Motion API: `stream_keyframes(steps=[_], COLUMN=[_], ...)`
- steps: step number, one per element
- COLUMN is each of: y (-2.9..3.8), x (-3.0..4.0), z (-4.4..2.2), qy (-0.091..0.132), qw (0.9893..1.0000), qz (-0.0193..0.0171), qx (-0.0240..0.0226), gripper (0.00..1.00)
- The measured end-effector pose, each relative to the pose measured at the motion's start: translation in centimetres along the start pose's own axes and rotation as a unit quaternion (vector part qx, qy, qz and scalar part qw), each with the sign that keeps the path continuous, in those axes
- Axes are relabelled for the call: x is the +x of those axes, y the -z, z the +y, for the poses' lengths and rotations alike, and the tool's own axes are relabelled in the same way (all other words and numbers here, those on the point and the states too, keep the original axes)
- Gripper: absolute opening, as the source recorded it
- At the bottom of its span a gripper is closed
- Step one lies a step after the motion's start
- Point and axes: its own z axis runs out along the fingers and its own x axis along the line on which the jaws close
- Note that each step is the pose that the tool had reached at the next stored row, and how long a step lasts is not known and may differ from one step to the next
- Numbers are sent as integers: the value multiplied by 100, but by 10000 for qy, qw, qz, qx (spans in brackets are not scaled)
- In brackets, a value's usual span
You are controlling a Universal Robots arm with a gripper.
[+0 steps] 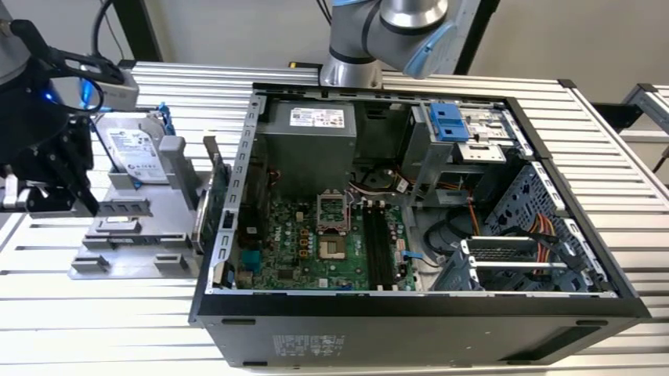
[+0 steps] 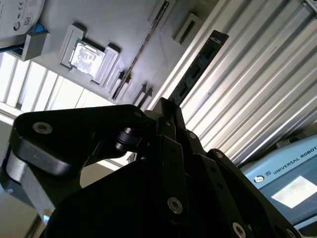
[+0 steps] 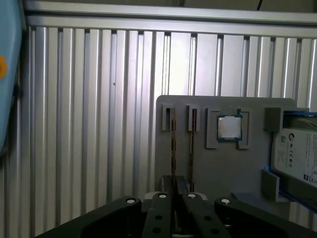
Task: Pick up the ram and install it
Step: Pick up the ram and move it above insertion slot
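In the second wrist view my gripper (image 2: 168,106) is shut on the middle of the ram (image 2: 198,64), a long, thin dark stick with chips that reaches out over the ribbed metal table. The first wrist view shows the gripper (image 3: 176,184) with its fingers together, and the ram seen edge-on as a thin line. In the exterior view the gripper (image 1: 58,205) hangs at the far left, beside the grey parts tray (image 1: 125,235). The black memory slots (image 1: 378,243) lie on the green motherboard (image 1: 309,247) inside the open computer case, well off to the exterior view's right of the gripper.
The tray carries a silver hard drive (image 1: 136,153), a processor chip (image 3: 229,127) and empty upright holders. A green expansion card (image 1: 215,196) stands between the tray and the case wall (image 1: 225,258). The arm's base (image 1: 356,47) rises behind the case.
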Motion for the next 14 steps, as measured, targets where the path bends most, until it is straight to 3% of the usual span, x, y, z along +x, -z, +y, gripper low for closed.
stream_keyframes(steps=[14], y=[30], x=[0], z=[0], qy=[0], qw=[10000], qz=[0], qx=[0], gripper=[0])
